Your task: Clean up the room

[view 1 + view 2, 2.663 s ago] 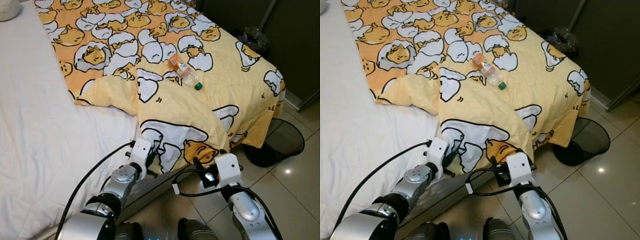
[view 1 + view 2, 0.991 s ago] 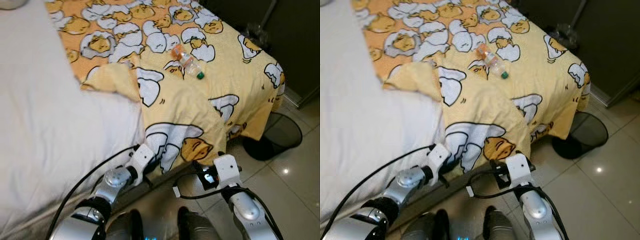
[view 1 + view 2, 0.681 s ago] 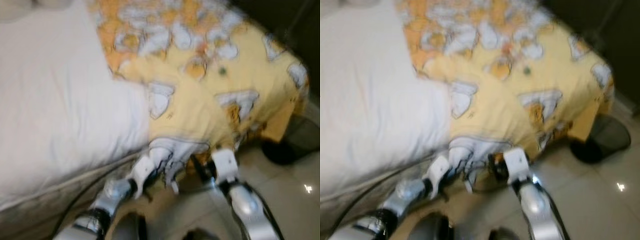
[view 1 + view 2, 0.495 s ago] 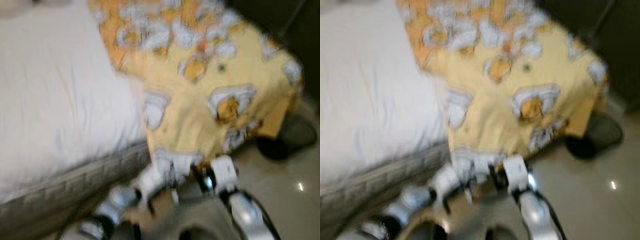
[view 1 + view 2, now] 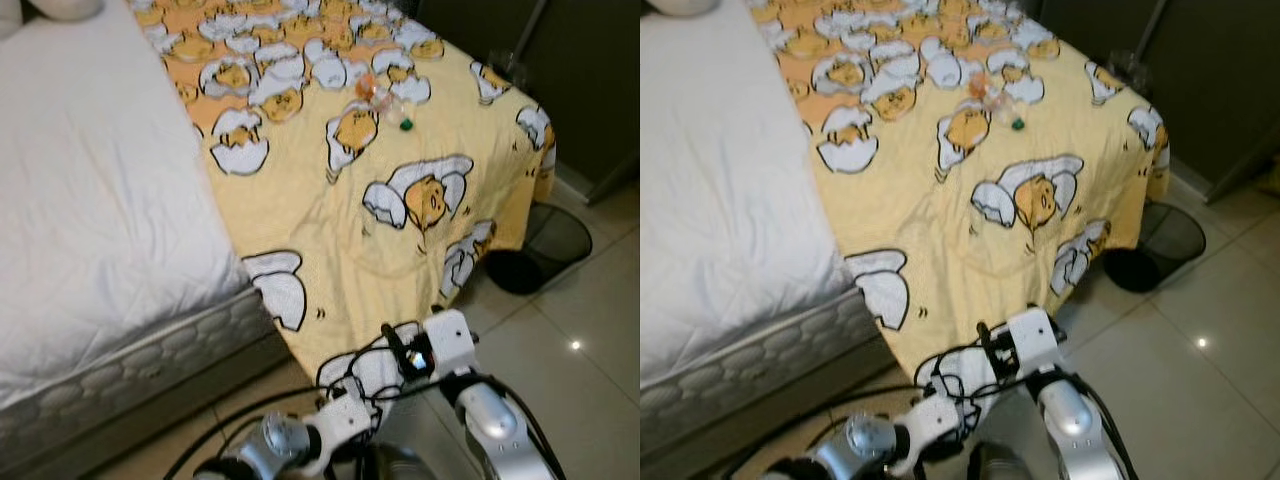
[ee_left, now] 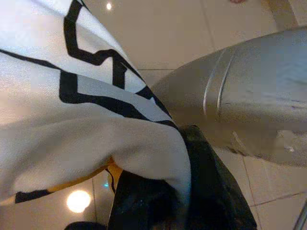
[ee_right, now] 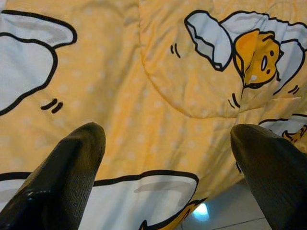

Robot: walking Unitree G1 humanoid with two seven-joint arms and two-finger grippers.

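Now the yellow quilted blanket printed with cartoon eggs (image 5: 380, 200) lies spread across the foot half of the bed and drapes over its edge down toward the tiled floor (image 5: 590, 300), leaving the white mattress sheet (image 5: 90, 190) bare on the robot's left. A small clear plastic bottle with an orange label and green cap (image 5: 995, 97) rests on the blanket near the far side. A black mesh waste bin (image 5: 545, 235) stands on the floor just beside the bed's corner.

The left pincer (image 6: 158, 191) is clenched on the blanket's lower hem – its wrist view shows white and black-lined cloth bunched over the dark fingers. The right pincer (image 7: 168, 158) is released, its 2 fingertips (image 7: 72, 163) spread wide in front of the hanging cloth.

Judging by its folds, the blanket is soft, limp and light – it will sag and slide, so it is best gripped at a hem or corner. The bottle looks light and apt to roll; its middle seems the best place to hold it
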